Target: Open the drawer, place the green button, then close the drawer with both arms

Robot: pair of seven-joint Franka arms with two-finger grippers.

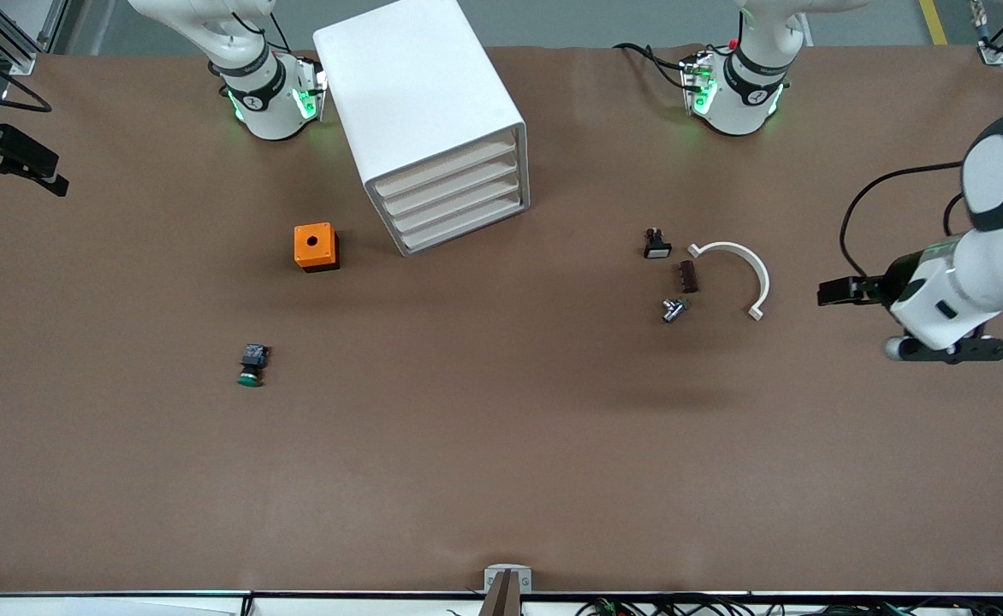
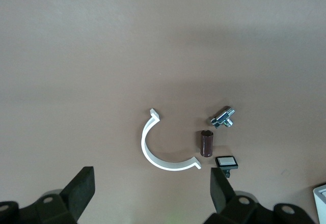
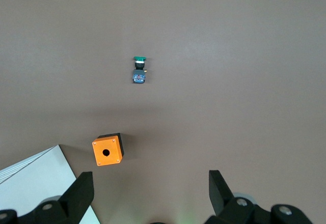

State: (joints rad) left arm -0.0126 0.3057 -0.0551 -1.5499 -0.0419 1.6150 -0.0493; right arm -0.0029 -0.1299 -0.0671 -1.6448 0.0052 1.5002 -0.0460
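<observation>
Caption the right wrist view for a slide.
Open right pincer above the table, the green-capped button lying untouched, apart from the orange box.

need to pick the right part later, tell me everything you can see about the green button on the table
The button is tiny, with a round green cap at one end and a black-and-blue body at the other. It lies on its side on the brown table, cap toward the front camera. It sits alone toward the right arm's end, nearer to the front camera than the orange box. Nothing touches it but the table; neither pincer is near it.
</observation>
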